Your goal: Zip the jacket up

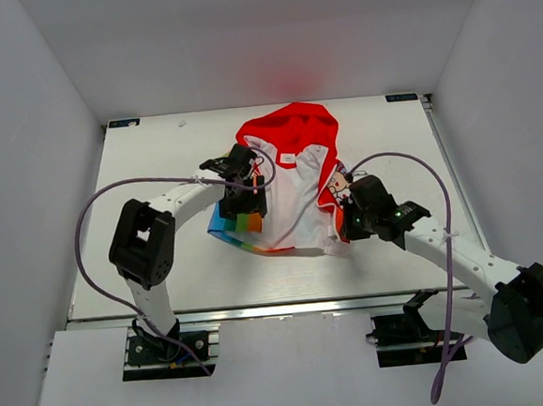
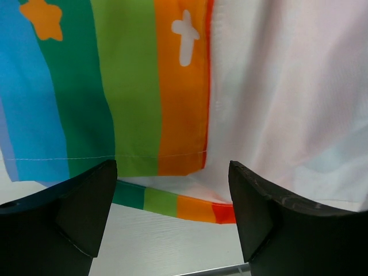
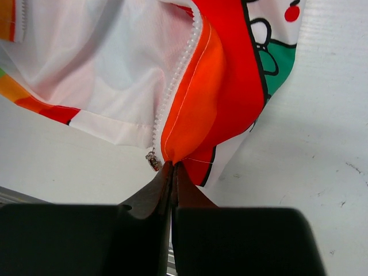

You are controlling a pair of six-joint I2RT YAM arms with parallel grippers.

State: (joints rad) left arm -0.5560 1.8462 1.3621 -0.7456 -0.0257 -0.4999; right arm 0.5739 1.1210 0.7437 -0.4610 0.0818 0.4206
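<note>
Jacket is lying open on table centre, hood pointing away from arms. L gripper is hovering w/ jaws apart over rainbow panel. R gripper is pinching jacket's bottom hem beside zipper.

you're looking at a white table boxed in by plain white panels: a back wall, a left wall and a right wall. a faint red tint sits low on the back wall. small dark labels mark the table's far corners, a left label and a right label. a tiny dark speck lies near the left label. in the right wrist view the tabletop shows small dark scuffs.
</note>
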